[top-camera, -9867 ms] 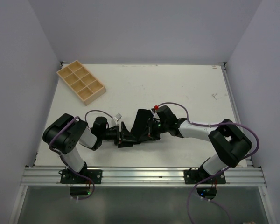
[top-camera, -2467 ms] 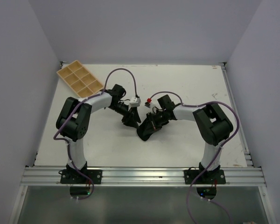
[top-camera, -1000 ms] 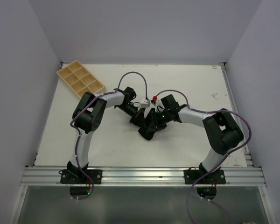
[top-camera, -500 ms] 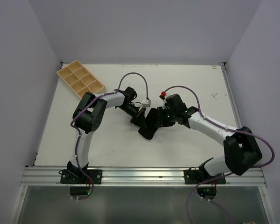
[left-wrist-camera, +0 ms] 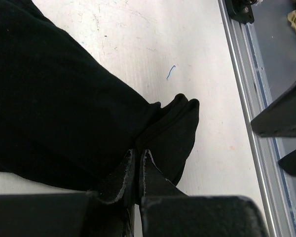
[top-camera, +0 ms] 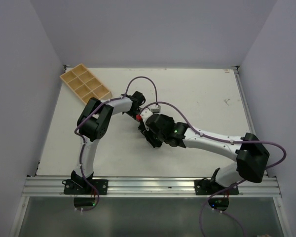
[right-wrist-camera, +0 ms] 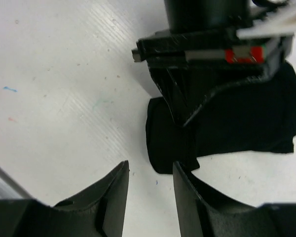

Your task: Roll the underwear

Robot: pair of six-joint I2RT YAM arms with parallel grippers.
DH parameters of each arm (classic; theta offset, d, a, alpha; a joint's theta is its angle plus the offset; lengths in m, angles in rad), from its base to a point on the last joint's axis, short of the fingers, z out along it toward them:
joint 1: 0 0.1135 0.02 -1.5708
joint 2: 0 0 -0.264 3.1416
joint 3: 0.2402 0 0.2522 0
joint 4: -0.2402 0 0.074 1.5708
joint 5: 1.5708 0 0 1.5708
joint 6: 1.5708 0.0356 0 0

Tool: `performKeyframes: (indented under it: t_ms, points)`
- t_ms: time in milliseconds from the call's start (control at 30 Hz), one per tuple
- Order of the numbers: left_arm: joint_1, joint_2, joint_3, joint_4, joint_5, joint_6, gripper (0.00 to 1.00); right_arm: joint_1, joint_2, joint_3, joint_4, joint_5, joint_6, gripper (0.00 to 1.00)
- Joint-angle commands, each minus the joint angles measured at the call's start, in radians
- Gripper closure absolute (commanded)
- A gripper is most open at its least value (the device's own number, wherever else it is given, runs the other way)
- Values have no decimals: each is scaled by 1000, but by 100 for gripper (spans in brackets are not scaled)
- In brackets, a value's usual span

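Observation:
The underwear (left-wrist-camera: 54,98) is a black fabric bundle on the white table, a folded end (left-wrist-camera: 180,123) pointing toward the near rail. My left gripper (left-wrist-camera: 137,152) is shut, its tips pinching a fold of that fabric. The right wrist view shows the underwear (right-wrist-camera: 237,123) with the left gripper (right-wrist-camera: 187,116) on top of it. My right gripper (right-wrist-camera: 150,170) is open with nothing between its fingers, hovering over bare table just off the bundle's rounded end. From above, both grippers meet mid-table, left gripper (top-camera: 142,124), right gripper (top-camera: 150,132), mostly covering the underwear (top-camera: 152,143).
A wooden compartment tray (top-camera: 85,86) sits at the far left corner. The metal rail (top-camera: 148,185) runs along the near edge, also in the left wrist view as the rail (left-wrist-camera: 246,98). Purple cables loop over both arms.
My right arm has risen a little, and its jaws have widened and come off the fabric. The left gripper has moved sideways and closed, now pinching.

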Motion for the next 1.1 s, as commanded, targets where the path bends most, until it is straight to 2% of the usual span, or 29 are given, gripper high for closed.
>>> performKeyframes:
  t_ms: [0, 133, 500, 1067]
  points:
    - [-5, 18, 15, 30, -90, 15, 100, 39, 108, 92, -79, 98, -142, 54]
    - [-5, 13, 18, 30, -90, 12, 100, 102, 197, 158, -159, 133, -220, 48]
    - [-3, 13, 25, 28, -114, 5, 100, 135, 300, 169, -218, 304, -271, 47]
    - [-3, 16, 36, 25, -134, -5, 100, 136, 373, 166, -202, 313, -362, 45]
